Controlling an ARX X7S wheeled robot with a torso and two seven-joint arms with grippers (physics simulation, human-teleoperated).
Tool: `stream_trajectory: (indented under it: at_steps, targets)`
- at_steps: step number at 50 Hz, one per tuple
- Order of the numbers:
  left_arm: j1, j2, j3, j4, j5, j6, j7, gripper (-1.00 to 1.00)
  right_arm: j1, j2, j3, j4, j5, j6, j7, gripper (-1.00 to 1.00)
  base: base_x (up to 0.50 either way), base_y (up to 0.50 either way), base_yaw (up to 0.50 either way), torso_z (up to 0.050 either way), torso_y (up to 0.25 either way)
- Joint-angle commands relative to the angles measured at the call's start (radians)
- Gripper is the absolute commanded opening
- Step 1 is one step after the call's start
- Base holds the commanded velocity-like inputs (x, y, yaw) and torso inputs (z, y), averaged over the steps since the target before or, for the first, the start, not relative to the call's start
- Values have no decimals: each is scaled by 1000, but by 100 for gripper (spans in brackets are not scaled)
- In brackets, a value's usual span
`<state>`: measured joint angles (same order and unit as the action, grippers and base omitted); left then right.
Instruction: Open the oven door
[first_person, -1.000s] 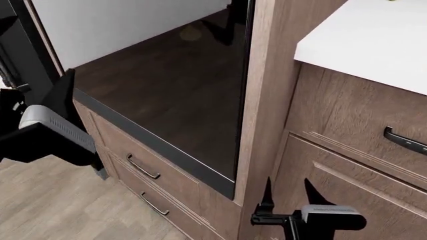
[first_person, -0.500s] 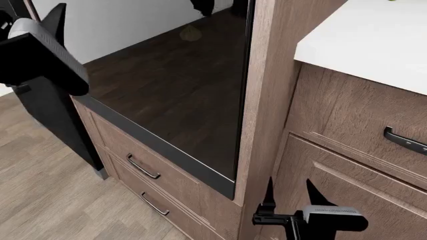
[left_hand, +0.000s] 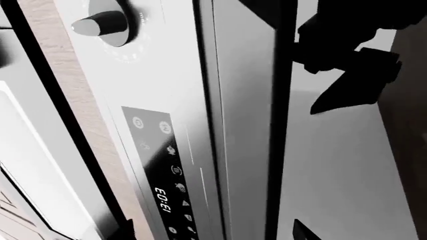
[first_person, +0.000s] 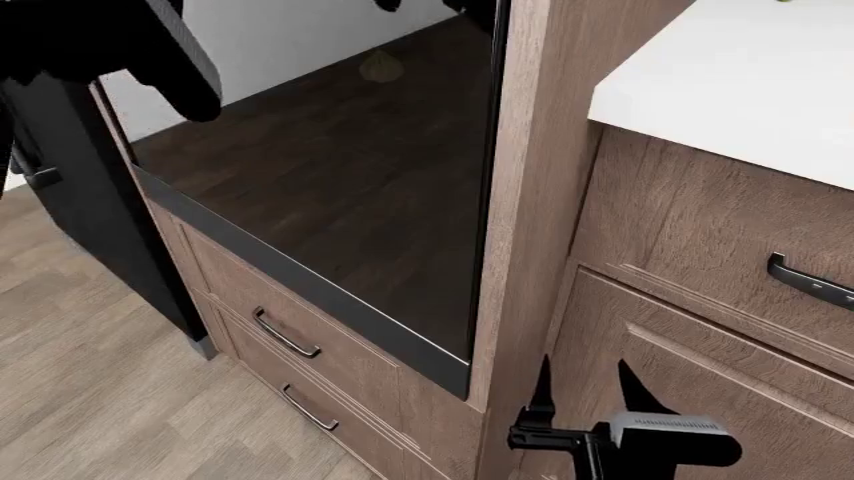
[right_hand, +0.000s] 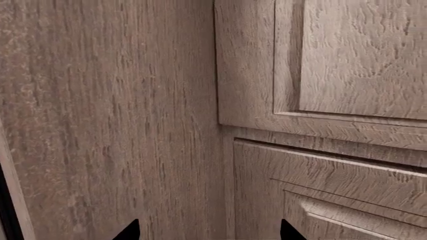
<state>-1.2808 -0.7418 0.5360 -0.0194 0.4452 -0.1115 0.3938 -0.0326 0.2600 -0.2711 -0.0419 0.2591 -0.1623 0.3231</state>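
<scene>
Filling the middle of the head view, the oven door (first_person: 347, 190) is a glossy dark panel with grey trim along its lower edge, shut against the wooden frame. Up at its top left corner the left gripper (first_person: 127, 45) hangs as a dark shape; whether it grips anything, I cannot tell. Its wrist camera shows the control panel (left_hand: 163, 170) with a knob (left_hand: 100, 22). Low beside the wooden post (first_person: 534, 200), the right gripper (first_person: 581, 385) stands spread wide, holding nothing, well apart from the door, facing the drawer fronts (right_hand: 320, 150).
</scene>
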Motion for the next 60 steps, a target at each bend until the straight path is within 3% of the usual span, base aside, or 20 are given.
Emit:
stream_trajectory:
  at_steps: [1, 60]
  targets:
    - [-79, 52, 38, -117, -8, 61, 9, 100, 2, 1, -2, -3, -1, 2, 11, 100, 0, 0, 0, 0, 0]
    - [-212, 189, 119, -541, 26, 136, -66, 100, -31, 27, 5, -40, 18, -10, 51, 100, 0, 0, 0, 0, 0]
